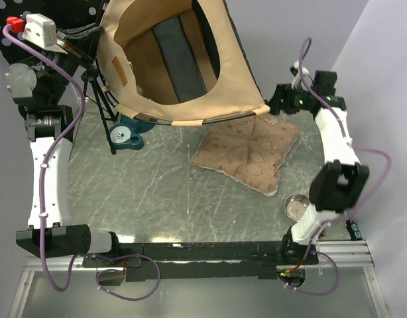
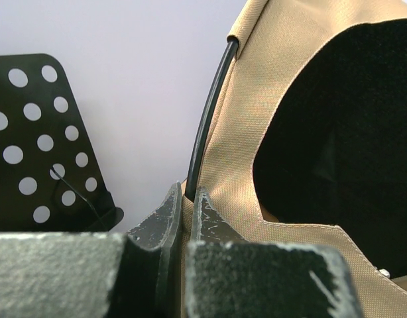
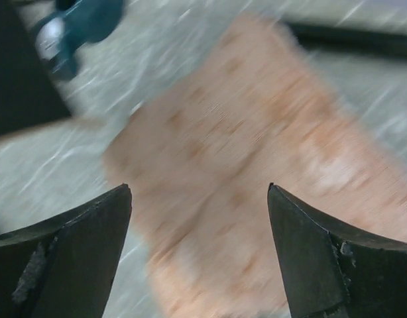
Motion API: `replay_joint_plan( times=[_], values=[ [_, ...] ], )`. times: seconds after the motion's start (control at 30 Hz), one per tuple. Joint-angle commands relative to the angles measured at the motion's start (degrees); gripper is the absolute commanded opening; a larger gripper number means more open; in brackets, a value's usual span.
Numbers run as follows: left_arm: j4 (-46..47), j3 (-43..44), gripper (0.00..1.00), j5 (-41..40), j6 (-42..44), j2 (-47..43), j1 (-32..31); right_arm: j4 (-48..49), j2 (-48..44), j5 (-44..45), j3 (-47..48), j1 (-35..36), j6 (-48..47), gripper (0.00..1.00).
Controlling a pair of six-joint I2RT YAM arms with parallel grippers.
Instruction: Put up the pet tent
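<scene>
Nearest you, by the right arm's base, a small steel bowl (image 1: 297,206) sits on the grey surface (image 1: 157,192). Just beyond it lies the pinkish plush cushion (image 1: 246,154), flat and turned cornerwise.

Your right pincer (image 3: 200,189) hangs over that cushion with its jaws spread wide and nothing between them. The wrist picture is smeared, but the gap is plain. From above, it sits right at the far edge of the cushion, just beside the near right corner of the pet tent (image 1: 190,109).

Move left: the blue bowl (image 1: 127,133) rests on the surface, partly tucked under the tent's near edge, with a black tripod (image 1: 101,99) just beside it.

Now the tent itself. It fills the far middle of the scene, tipped so you look into its tan shell and dark inner panels, a brown label patch (image 1: 119,71) on its left wall. Its near edge overlaps the cushion's far side from above. You can't tell whether they touch.

Farthest out on the left, your left pincer (image 2: 185,199) is clamped tight on the tan fabric edge of the tent, right where the thin black pole (image 2: 210,112) runs up the seam. Behind it stands a black perforated panel (image 2: 38,152).
</scene>
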Motion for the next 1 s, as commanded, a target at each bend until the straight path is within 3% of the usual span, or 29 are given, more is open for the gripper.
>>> replay_joint_plan(
  times=[0.0, 0.13, 0.23, 0.3, 0.4, 0.5, 0.57, 0.67, 0.77, 0.97],
  values=[
    [6.47, 1.76, 0.01, -1.63, -2.11, -1.58, 0.22, 3.66, 12.73, 8.93, 10.23, 1.22, 1.90, 0.92],
    [5.42, 1.85, 0.01, -1.37, -1.05, -2.11, 0.22, 5.06, 21.87, 11.20, 15.96, 1.74, 1.12, 1.00],
    [5.41, 1.41, 0.01, -1.63, -0.70, -2.46, 0.22, 2.35, 26.80, 10.26, 18.26, 3.59, -3.44, 0.99],
    [5.41, 1.67, 0.01, -2.33, -0.70, -2.29, 0.22, 0.42, 27.08, 4.91, 15.55, 4.99, -5.56, 0.93],
    [5.76, 2.28, 0.01, -4.52, -0.17, -1.85, 0.31, -0.12, 21.57, -5.02, 2.22, 10.42, -6.96, 0.77],
    [6.90, 2.72, 0.01, -6.11, -0.08, -1.15, 0.31, 5.31, 11.47, -8.38, -16.05, 20.25, -7.24, 0.67],
    [8.13, 3.34, 0.01, -6.12, -0.61, -0.27, 0.31, 12.24, 4.61, -8.92, -26.09, 26.16, -1.21, 0.68],
    [8.22, 5.62, 0.01, -5.07, -1.14, 1.75, 0.31, 19.02, -2.25, -9.19, -31.83, 29.69, 8.81, 0.83],
    [8.67, 7.20, 0.01, -2.79, -0.96, 4.12, 0.31, 21.59, -9.02, -7.60, -34.47, 26.63, 15.25, 0.95],
    [11.13, 8.87, 0.01, 10.30, 0.79, 8.96, 0.22, 17.73, -23.00, -11.72, -37.29, 8.81, 14.75, 0.96]
  ],
)
